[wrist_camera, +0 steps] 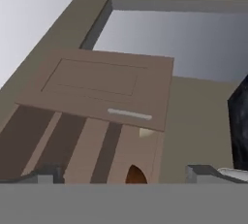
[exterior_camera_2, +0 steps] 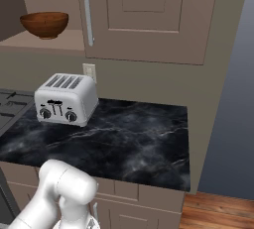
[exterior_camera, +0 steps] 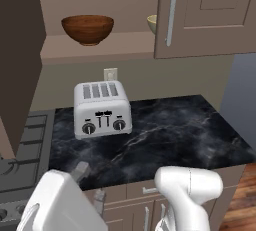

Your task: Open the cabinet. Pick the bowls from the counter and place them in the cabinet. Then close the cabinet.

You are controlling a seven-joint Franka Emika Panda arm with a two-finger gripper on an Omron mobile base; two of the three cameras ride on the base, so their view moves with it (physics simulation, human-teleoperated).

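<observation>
Bowls sit on the cabinet (exterior_camera: 200,15) shelf (exterior_camera: 95,50) already: I see the reddish-brown wooden bowl (exterior_camera: 88,29) at upper left of the left base view, and the cream bowl (exterior_camera: 152,24) half hidden behind the right door's edge at upper centre. That right door stands closed with its silver bar handle (exterior_camera: 171,14); the left door is swung open. In the hand view my gripper (wrist_camera: 123,174) is spread wide and holds nothing, its fingertips (wrist_camera: 201,172) low in frame, both bowls just above and between them. The toaster (exterior_camera: 102,109) stands on the black worktop (exterior_camera: 180,135) below.
</observation>
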